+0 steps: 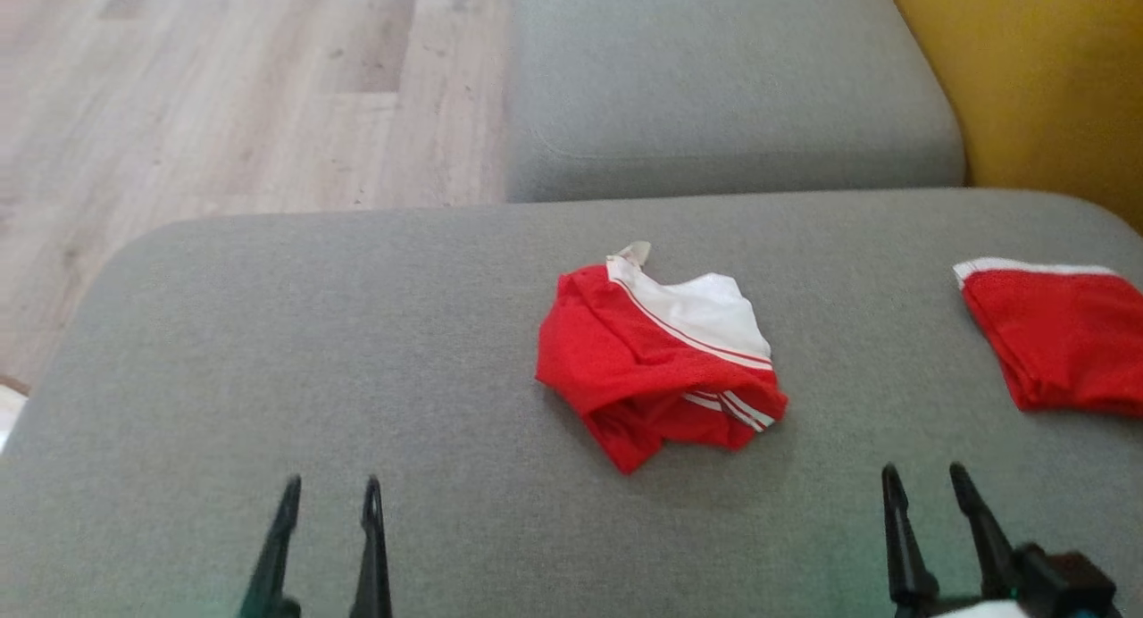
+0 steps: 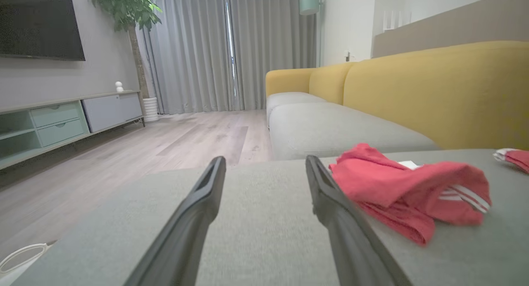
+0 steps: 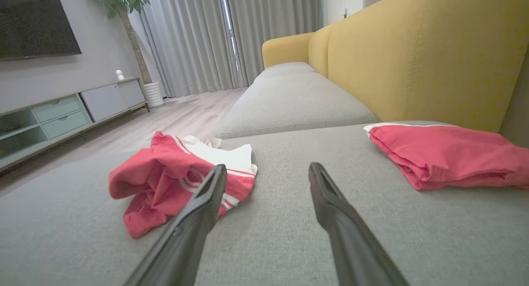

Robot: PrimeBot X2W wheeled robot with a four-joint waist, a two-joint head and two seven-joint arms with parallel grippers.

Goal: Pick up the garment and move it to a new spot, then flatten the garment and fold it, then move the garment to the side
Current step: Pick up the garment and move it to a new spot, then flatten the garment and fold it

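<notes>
1. The left fingers stand parted with a clear gap between them and hold nothing. They hang over the near left part of the grey cushion.
2. The right fingers are spread about as wide and are also empty, over the near right part of the same cushion.
3. The garment is red with a white panel and thin white stripes. It lies crumpled in a loose heap near the middle of the cushion, farther out than both pairs of fingers and between them, touching neither.
4. In the left wrist view, the left fingers frame bare cushion fabric. The garment lies just to the right of them, its near edge crossed by one dark finger.
5. In the right wrist view, the garment lies to the left. The tip of one of the right fingers shows in front of its striped hem.
6. A folded red piece with a white band lies flat at the cushion's right edge, well apart from the garment and near the yellow backrest.
7. Beyond the cushion are a second grey seat and a pale wooden floor. The left wrist view also shows grey curtains, a potted plant and a low cabinet.
</notes>
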